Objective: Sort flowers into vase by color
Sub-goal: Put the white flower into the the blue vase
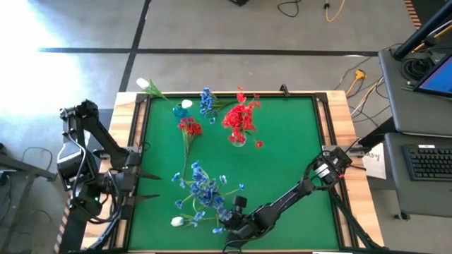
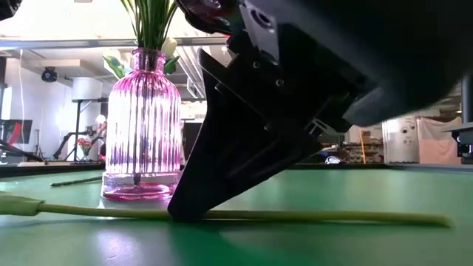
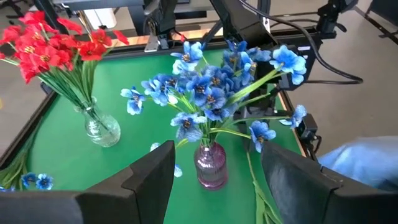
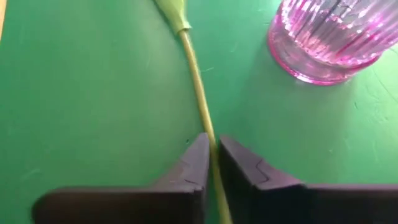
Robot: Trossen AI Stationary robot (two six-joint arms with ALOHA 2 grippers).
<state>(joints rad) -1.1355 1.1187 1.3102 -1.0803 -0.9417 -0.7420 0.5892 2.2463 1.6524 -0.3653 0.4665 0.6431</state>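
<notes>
Right wrist view showed the right gripper [image 4: 213,152] pinched onto a thin green stem [image 4: 198,87] that lay flat on the green table [image 4: 81,106] — the two dark fingers met on either side of it, with the stem running up toward the frame's top edge. A pink ribbed vase [image 4: 333,43] stood at the upper right of that frame, near the stem but not touching it.

From the high view, this gripper [image 1: 227,220] sat at the lower centre of the frame, just beside a white bud [image 1: 177,221] and the vase of blue flowers [image 1: 205,189]. Red flowers [image 1: 241,118] stood in a clear vase [image 1: 238,140] at upper centre, with a loose red stem [image 1: 189,128] and a loose blue spray [image 1: 206,100] lying to their left. A second white bud [image 1: 145,85] lay at the table's upper left corner (partly over the wooden edge).

The left gripper [image 1: 145,176] waited at the left edge of the table, fingers spread and holding nothing.

In the low view the clamped stem [image 2: 310,216] stretched along the table — the dark fingers [image 2: 194,207] came down on it in front of the pink vase [image 2: 144,125].
</notes>
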